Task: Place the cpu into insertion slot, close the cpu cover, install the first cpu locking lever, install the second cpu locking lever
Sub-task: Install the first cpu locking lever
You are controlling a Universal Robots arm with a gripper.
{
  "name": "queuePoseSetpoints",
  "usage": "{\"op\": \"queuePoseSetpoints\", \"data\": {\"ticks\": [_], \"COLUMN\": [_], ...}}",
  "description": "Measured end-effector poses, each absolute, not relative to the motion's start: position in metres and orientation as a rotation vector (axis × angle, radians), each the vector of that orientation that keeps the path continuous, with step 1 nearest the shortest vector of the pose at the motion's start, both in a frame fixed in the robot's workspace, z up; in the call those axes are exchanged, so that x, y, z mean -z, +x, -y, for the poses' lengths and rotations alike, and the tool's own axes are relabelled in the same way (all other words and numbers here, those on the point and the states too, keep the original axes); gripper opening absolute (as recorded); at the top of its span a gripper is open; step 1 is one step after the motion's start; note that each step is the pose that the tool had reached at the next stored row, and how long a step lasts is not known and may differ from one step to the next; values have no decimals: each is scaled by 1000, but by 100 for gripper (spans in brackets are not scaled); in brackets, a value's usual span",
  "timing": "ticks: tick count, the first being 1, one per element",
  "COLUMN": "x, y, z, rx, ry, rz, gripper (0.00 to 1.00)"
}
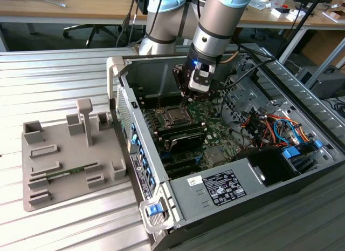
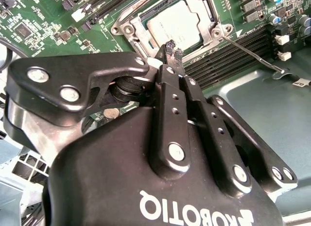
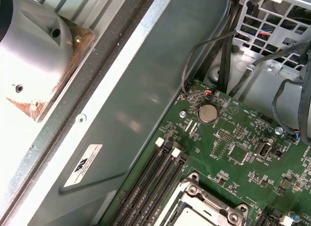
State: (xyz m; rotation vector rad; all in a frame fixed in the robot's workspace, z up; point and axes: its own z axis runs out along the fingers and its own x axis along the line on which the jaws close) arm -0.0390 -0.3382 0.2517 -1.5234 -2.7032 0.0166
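My gripper [image 2: 173, 49] has its fingers pinched pretty much together, nothing between them that I can see. The tips are right at the near edge of the cpu cover [image 2: 127, 27]; can't tell if they're actually touching it. The cpu [image 2: 175, 23] is sitting in the insertion slot [image 1: 165, 117], with the cover frame lying around it. A thin locking lever [image 2: 250, 52] runs out from the socket corner across the memory slots [image 2: 228, 53], all on the green motherboard [image 2: 43, 22] in the open case [image 1: 151, 73].
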Motion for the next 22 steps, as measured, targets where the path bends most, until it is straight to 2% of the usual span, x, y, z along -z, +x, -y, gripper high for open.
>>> {"op": "queuePoseSetpoints", "data": {"ticks": [22], "x": [-252], "y": [-39], "z": [338], "rx": [-17], "ry": [-1486], "rz": [2724], "gripper": [10]}}
